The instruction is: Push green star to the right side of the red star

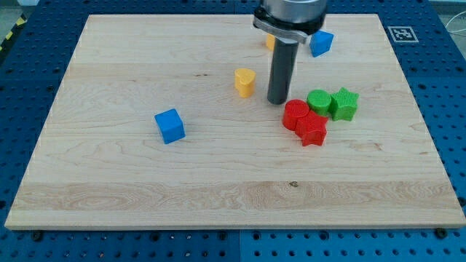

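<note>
My tip (pixel 277 101) rested on the worktop (pixel 145 189), between the yellow block (pixel 245 81) on the view's left and the cluster of red and green blocks on the view's right. It stood just above and to the left of the red cylinder (pixel 295 113), close to it, though whether they touched could not be told. The arm had no gripper, so there was nothing to spread or press together; it ended only in the dark rod.

The green star (pixel 345 103) sat at the right end of the cluster, touching the green cylinder (pixel 318 100) on its left. The red star (pixel 312 129) lay below and to the left of the green star, pressed against the red cylinder. The green cylinder touched the red cylinder's upper right side.

A blue cube (pixel 170 125) stood well apart toward the view's left. Another blue block (pixel 321 43) lay near the view's top, just right of the arm's body, and a sliver of another yellow block (pixel 269 41) showed beside the rod, mostly hidden behind it. A black-and-white marker (pixel 403 33) was at the worktop's top right corner.
</note>
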### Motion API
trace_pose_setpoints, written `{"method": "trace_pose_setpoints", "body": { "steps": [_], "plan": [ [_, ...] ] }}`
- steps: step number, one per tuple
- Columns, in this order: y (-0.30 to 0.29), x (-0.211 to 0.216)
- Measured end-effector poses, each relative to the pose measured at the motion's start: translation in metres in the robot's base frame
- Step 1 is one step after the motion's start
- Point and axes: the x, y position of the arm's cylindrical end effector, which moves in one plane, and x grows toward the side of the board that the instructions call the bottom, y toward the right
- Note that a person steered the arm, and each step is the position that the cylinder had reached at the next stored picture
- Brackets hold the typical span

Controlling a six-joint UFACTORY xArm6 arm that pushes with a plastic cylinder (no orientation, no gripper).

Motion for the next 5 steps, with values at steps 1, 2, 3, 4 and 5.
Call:
{"method": "trace_pose_setpoints", "body": {
  "steps": [1,2,3,4,5],
  "plan": [
    [-0.01,-0.033],
    [0.005,-0.057],
    [0.055,-0.074],
    [0.114,-0.077],
    [0.125,-0.044]
  ]
}}
